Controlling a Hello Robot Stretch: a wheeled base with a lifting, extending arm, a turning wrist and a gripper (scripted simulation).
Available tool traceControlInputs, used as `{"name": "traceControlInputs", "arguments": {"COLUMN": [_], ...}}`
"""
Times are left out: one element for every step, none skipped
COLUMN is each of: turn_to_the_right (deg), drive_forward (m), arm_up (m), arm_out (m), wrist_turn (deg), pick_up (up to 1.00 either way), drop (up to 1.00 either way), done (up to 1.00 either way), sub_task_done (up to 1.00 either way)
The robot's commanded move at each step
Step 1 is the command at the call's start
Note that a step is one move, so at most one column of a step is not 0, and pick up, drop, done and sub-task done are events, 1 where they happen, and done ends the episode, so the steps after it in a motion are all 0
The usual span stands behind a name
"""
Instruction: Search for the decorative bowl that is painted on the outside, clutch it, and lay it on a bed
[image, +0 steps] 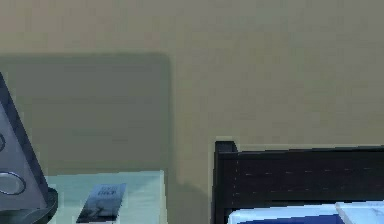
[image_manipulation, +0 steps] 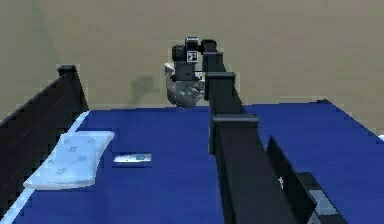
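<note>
In the arm side view my dark arm (image_manipulation: 236, 135) reaches out across a bed with a blue cover (image_manipulation: 170, 135). My gripper (image_manipulation: 179, 78) is at the arm's far end, just below the white marker squares. It holds a pale grey, rounded, bowl-like thing (image_manipulation: 183, 93), which hangs against the beige wall just above the bed's far edge. No painted pattern can be made out on it. In the forward view the bed's blue corner (image: 285, 217) lies at the bottom right.
A white pillow (image_manipulation: 70, 160) and a small flat pale thing (image_manipulation: 132, 159) lie on the cover by the dark headboard (image_manipulation: 40, 112). The forward view has the headboard (image: 300, 175), a pale nightstand (image: 140, 190) bearing a flat item (image: 100, 203), and a tall dark object (image: 20, 160).
</note>
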Motion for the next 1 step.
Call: {"name": "traceControlInputs", "arguments": {"turn_to_the_right": [0.0], "drive_forward": [0.0], "arm_up": [-0.26], "arm_out": [0.0], "wrist_turn": [0.0], "pick_up": [0.0], "drop": [0.0], "done": [0.0], "sub_task_done": [0.0]}}
